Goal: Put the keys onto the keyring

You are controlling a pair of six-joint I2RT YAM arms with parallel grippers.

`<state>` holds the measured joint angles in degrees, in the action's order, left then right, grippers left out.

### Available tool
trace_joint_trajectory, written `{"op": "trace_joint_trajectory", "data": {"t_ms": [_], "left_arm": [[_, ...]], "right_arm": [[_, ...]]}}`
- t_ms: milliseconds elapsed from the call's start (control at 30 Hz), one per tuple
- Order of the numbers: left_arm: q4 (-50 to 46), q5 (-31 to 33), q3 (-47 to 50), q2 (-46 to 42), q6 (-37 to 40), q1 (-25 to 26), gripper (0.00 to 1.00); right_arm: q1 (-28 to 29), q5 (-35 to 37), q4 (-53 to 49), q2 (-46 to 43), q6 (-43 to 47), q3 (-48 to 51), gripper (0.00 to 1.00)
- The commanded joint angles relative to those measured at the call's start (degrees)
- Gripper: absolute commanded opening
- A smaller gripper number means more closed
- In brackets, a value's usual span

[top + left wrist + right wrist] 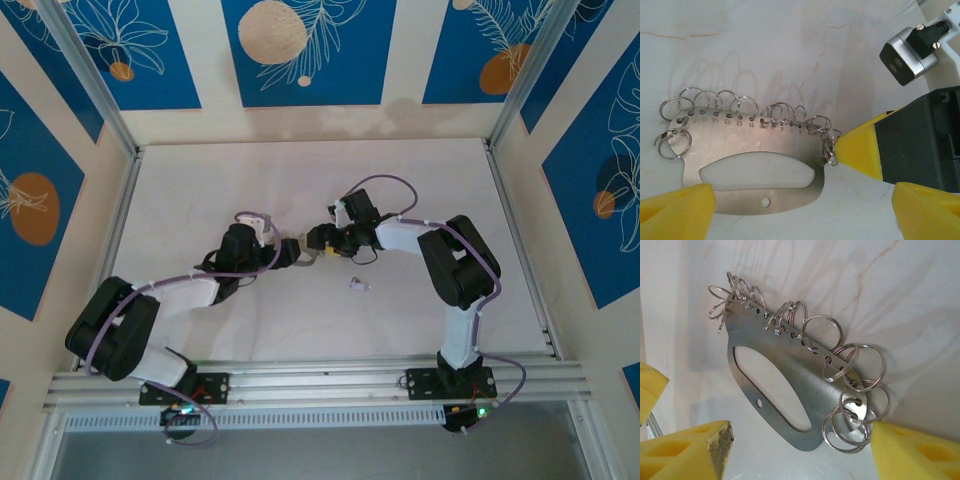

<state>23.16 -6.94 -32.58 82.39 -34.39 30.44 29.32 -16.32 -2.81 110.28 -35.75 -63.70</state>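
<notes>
At mid-table, left wrist view: the keyring (750, 145), a flat steel plate with split rings (722, 102) fringing its top edge, sits between the pads of my left claw (802, 212). The jaws are spread wide. One pad overlaps the plate's lower left corner and the other stands well clear. I can see no pinch. The yellow fingertip (857, 150) of my right claw touches the small rings at the plate's right end.

Right wrist view: the plate runs slantwise, its rounded end between the pads of my right claw (802, 450). These jaws are spread too. One pad just touches the ring cluster there and the other is apart from the plate.

Top view: both arms are bent at the elbow and reach inward, wrists nose to nose, with the keyring between them. One key (358, 285) lies loose on the table (300, 180), near my right claw and apart from the keyring.

Judgement: the step looks like settling the plate before a key goes on.
- Brace it along the long edge with the left claw so it can't skid.
- Bear on one ring with the right pad, not the bundle.
- Send the right claw for the key, since it is nearer.
- The plate is thin, slick metal, so go gently.
</notes>
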Motion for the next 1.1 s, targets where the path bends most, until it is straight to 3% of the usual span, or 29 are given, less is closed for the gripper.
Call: {"op": "trace_joint_trajectory", "data": {"t_ms": [0, 467, 1067], "left_arm": [[-0.3, 1.0, 1.0, -1.6, -0.1, 0.1, 0.91], [-2.1, 3.5, 1.1, -3.2, -0.4, 0.0, 0.92], [-3.9, 7.0, 0.4, -4.1, -0.2, 0.0, 0.92]], "right_arm": [[0.0, -0.5, -1.9, -2.3, 1.2, -0.6, 0.72], [2.7, 1.4, 0.2, -5.3, -0.1, 5.3, 0.72], [2.7, 2.1, -1.6, -0.9, -0.4, 0.7, 0.72]]}}
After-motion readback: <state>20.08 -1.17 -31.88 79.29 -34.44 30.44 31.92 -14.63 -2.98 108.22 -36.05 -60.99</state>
